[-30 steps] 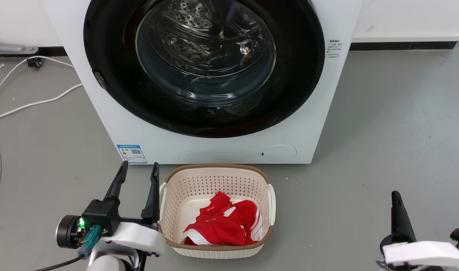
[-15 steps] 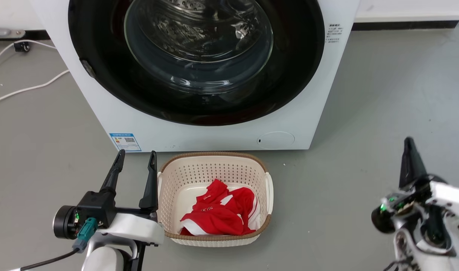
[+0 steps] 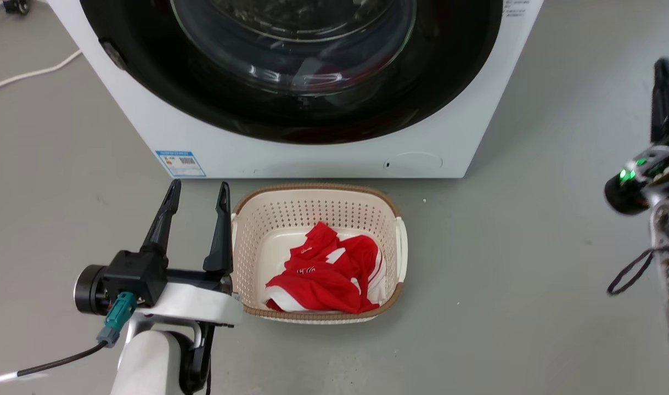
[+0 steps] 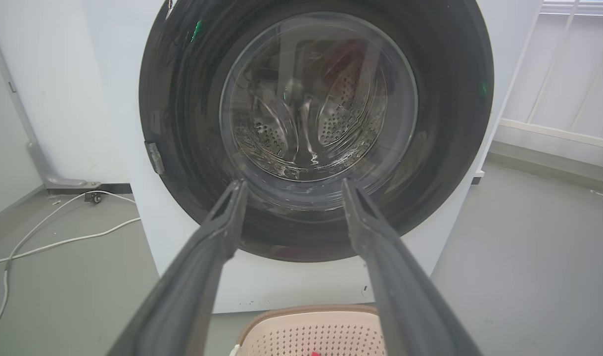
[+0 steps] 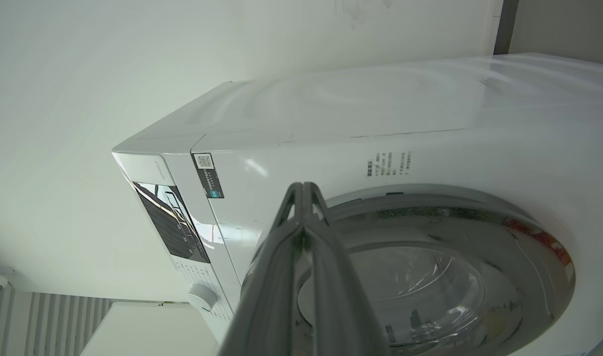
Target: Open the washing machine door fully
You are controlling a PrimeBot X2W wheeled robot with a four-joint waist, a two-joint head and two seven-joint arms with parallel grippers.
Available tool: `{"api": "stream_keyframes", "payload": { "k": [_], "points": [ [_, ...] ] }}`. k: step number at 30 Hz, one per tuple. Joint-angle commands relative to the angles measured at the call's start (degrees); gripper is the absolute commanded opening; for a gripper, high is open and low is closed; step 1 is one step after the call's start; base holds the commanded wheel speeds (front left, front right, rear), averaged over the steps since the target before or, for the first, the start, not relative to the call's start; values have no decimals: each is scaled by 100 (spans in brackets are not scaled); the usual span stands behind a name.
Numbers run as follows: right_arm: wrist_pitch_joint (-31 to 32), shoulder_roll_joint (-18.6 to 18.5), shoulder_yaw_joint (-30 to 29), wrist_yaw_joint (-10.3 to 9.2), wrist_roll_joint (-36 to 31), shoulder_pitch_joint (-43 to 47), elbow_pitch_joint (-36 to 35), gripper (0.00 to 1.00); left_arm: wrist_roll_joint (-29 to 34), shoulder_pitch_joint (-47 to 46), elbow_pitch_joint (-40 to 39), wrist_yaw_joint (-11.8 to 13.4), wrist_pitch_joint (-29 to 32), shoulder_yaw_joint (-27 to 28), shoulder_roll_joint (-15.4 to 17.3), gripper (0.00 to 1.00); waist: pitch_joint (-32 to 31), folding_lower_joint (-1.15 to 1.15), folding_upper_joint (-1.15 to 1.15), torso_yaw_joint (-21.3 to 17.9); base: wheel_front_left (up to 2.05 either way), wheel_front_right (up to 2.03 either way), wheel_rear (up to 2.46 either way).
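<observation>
Washing machine (image 3: pixel 312 159): white glossy box, front panel smooth. The washing machine door (image 3: pixel 202 99) is a big round glossy black disc with a bulging clear glass bowl, set in the machine's front and looks shut, though the rim seam is hard to read. Grey matte floor (image 3: pixel 504 247), open room right of the machine. Cream perforated plastic basket (image 3: pixel 312 193) with a brown rim sits just in front of the machine's base, with crumpled red fabric (image 3: pixel 323 280) inside. Left gripper (image 3: pixel 198 186) is just beside the basket's left wall, dark tapered fingers spread apart, holding nothing. Right gripper (image 5: pixel 302 187) is raised at far right, fingers pressed together, empty. Small blue label (image 3: pixel 180 163) at the lower left corner.
</observation>
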Motion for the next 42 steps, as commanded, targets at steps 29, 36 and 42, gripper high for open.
{"api": "stream_keyframes", "payload": {
  "k": [29, 36, 42],
  "points": [
    [1288, -572, 2352, 0, -1157, -3998, 2507, 0, -252, -809, -537, 58, -15, -414, 0, 100, 1578, 0, 0, 536, 0, 0, 0],
    [1621, -494, 2540, 0, -1188, -4169, 2555, 0, -273, -879, -524, 54, -15, -459, -1, 100, 1684, 0, 0, 585, 0, 0, 0],
    [2144, -498, 2590, 1, -1046, -4029, 2365, 0, -270, -883, -505, 70, -15, -471, 0, 100, 1688, 0, 0, 589, 0, 0, 0]
  ]
}}
